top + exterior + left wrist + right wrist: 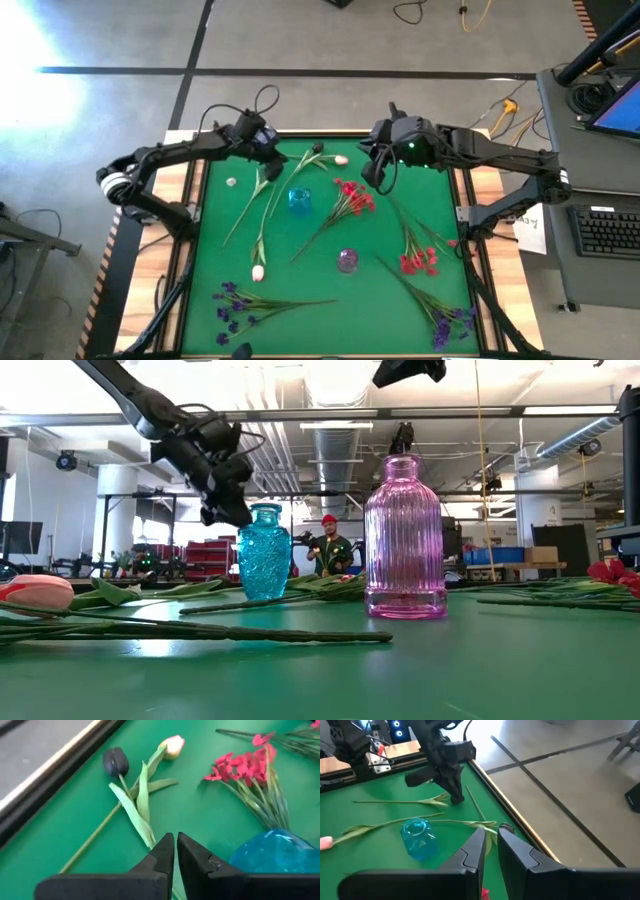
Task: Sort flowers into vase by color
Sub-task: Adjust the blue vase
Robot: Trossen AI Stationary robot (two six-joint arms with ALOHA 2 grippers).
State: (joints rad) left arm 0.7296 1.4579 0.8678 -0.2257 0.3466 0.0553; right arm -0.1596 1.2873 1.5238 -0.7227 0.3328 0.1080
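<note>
Tulips (300,168) lie flat on worktop (320,300), stems running front-back or slantwise, buds centre and left. Left gripper (273,170) clenched, empty, above stems. Right gripper (368,178) clenched, empty, right of buds.

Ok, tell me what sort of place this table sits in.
Likely a big open robotics lab or workshop: exposed ceiling ducts, red storage bins beyond the green table, and a keyboard at a side desk.

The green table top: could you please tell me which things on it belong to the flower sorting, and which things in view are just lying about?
Job:
- red blossom flowers
- purple blossom flowers
- white-pink tulip buds
- dark tulip
- blue textured glass vase
- pink ribbed glass vase

Lying about:
- black keyboard
- yellow cable
</note>
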